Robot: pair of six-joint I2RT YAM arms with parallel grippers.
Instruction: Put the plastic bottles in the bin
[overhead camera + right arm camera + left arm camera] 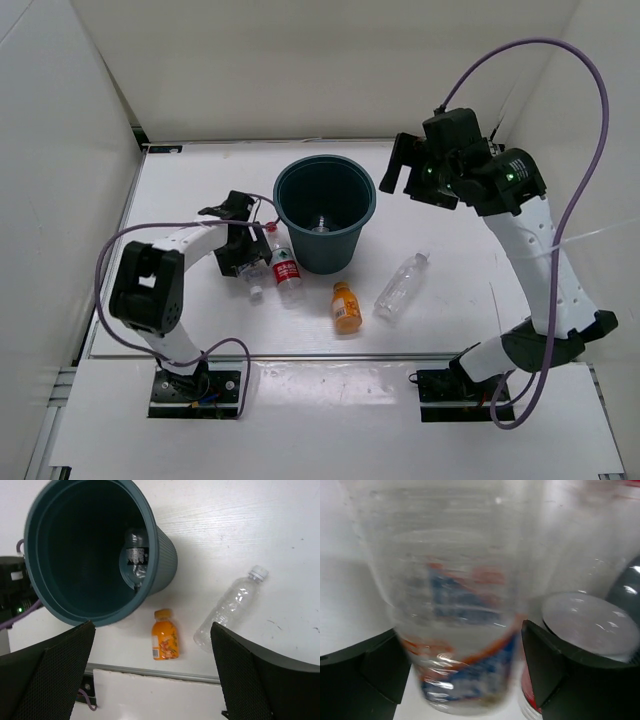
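Clear plastic bottle with dark label (135, 560) is seen inside dark teal round bin (330, 250); four are left on white counter (200, 180); left hand (460, 665) and right hand (152, 630) are spread wide.

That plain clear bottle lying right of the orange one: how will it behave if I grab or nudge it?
Lying on its side, the clear bottle would probably roll if nudged across its round body. It looks empty, so likely light and quick to skid. Its thin wall may dent when squeezed.

White table (200, 170) enclosed by plain white walls (320, 60) on three sides.
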